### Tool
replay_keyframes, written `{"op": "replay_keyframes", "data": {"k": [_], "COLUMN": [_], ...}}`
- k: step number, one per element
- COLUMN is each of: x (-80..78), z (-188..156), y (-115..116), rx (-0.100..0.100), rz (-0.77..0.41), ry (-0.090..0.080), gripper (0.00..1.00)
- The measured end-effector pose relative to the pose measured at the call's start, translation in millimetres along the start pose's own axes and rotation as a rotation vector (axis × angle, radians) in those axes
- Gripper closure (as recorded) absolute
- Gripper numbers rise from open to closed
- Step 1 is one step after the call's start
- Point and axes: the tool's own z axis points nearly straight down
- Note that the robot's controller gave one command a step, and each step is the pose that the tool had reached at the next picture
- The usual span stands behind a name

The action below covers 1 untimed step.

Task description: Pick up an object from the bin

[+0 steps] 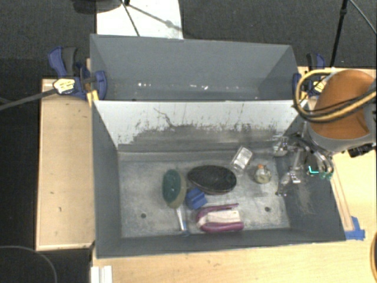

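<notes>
Fingers [287, 183] stand apart by the bin's [194, 128] right wall, just beside a small brassy knob [261, 173]

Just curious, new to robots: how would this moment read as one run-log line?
claw: at right side of bin | nearest: small round trinket, clear plastic piece | left of them: black oval brush

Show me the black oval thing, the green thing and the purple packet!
black oval thing [212, 179]: camera view, bin floor, middle of its top.
dark green thing [172, 187]: camera view, left of the black one, its middle.
purple packet [220, 219]: camera view, near the front wall, its pale middle.
</notes>
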Motion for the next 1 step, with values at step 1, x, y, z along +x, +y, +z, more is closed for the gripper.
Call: {"op": "replay_keyframes", "data": {"k": [1], "x": [-34.8], "z": [54.9], "y": [20.7], "rx": [0.001], "rz": [-0.239], "ry": [-0.012], "gripper": [0.00]}}
